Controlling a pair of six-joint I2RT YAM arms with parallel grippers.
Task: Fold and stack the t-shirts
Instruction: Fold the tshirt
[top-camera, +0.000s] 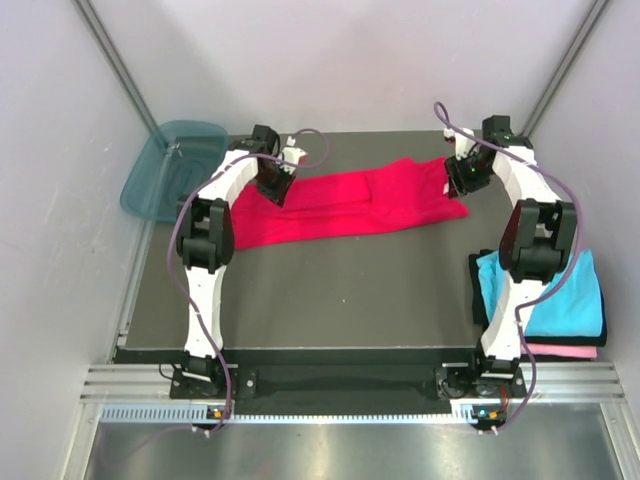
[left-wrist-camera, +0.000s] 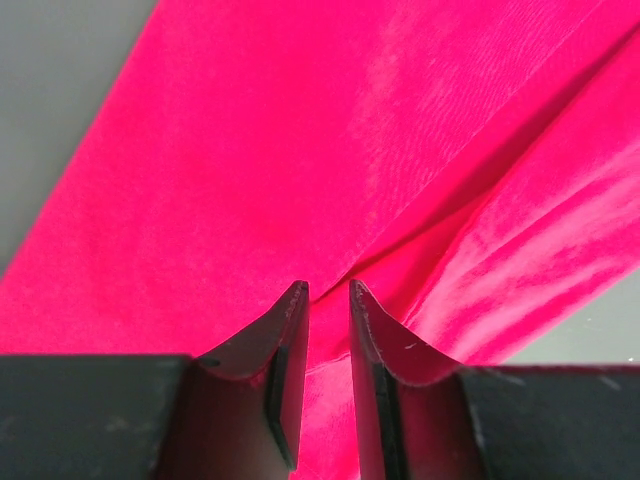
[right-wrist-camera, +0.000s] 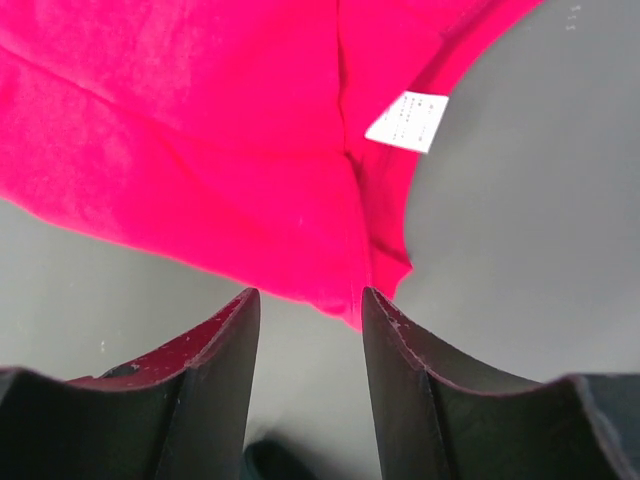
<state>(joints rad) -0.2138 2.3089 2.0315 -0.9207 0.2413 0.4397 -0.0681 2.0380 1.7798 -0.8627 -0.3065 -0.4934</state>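
Note:
A crimson red t-shirt (top-camera: 350, 205) lies stretched sideways across the far half of the table (top-camera: 340, 290). My left gripper (top-camera: 273, 188) hangs over its left part. In the left wrist view the left gripper (left-wrist-camera: 327, 285) is open by a narrow gap, and red cloth (left-wrist-camera: 300, 150) with a fold crease shows below and between the jaws. My right gripper (top-camera: 461, 182) is at the shirt's right end. It stands open (right-wrist-camera: 308, 292) over bare table, with the shirt's edge (right-wrist-camera: 200, 150) just past the fingertips. A small white tag (right-wrist-camera: 407, 121) lies on the cloth.
A folded cyan t-shirt (top-camera: 560, 290) lies on a black one, with a pink one (top-camera: 562, 351) beneath, at the table's right near corner, beside the right arm. A teal plastic tub (top-camera: 165, 170) sits off the far left corner. White walls close in on both sides.

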